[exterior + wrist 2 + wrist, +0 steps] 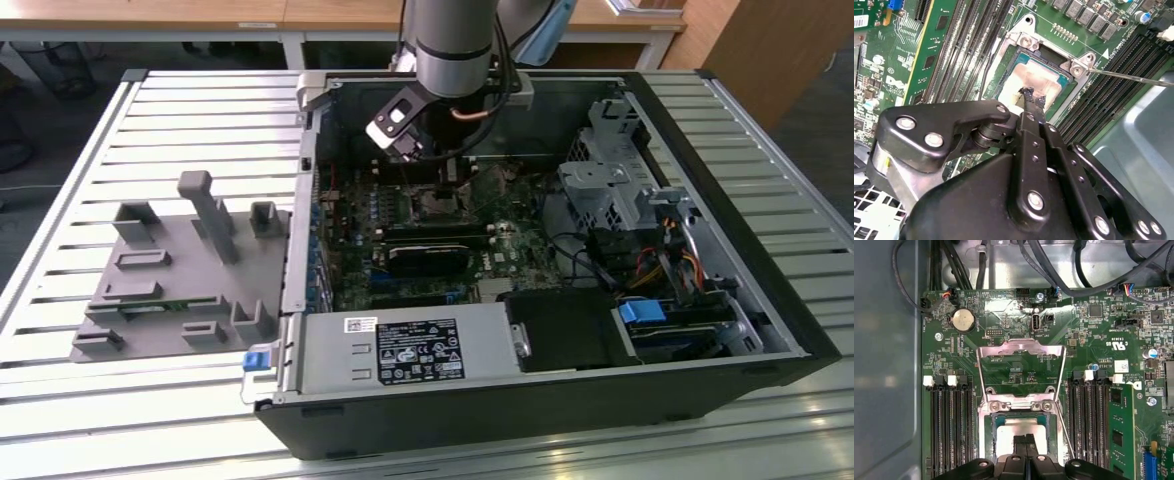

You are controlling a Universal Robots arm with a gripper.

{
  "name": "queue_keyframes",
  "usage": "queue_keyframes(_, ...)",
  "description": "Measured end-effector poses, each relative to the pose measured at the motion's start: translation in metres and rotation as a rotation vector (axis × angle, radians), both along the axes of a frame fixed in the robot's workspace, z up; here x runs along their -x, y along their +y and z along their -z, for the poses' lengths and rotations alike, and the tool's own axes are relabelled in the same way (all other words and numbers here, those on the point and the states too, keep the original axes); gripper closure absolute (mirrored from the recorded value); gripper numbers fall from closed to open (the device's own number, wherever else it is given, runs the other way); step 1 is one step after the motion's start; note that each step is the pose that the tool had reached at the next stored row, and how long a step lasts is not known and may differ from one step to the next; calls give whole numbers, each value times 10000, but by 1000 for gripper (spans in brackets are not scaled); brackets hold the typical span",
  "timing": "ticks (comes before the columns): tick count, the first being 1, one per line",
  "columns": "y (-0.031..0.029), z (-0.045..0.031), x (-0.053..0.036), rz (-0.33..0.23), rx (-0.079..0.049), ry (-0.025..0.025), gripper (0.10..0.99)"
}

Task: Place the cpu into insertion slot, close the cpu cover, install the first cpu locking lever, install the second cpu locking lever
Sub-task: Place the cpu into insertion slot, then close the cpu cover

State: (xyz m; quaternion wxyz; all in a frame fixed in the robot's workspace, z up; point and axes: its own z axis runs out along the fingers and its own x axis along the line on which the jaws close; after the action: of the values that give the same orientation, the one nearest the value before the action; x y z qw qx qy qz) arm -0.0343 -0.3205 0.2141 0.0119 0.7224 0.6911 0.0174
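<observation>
Silver-grey metal cpu (1021,427), shiny metal cpu cover (1021,346)

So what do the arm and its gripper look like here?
The arm is a silver-grey tube with a pale blue joint cap, darkening to black near the wrist, where a small black-and-white box and a loop of orange cable sit. The gripper is matte black: flat linkage plates pinned with silver screws, tapering to narrow jaws.

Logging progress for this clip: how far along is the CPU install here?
Done: the cpu lies in the insertion slot. In hand: the gripper, fingers shut, has its tips on the cpu's top. Left: the cpu cover lies flipped open over the motherboard, and a thin locking lever juts free beside the slot.
</observation>
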Motion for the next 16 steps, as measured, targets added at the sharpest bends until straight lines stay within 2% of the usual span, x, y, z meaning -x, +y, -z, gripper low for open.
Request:
queue_keyframes(8, 0, -31, 0, 0, 1, 2, 980)
queue_keyframes(16, 0, -130, 0, 0, -1, 2, 980)
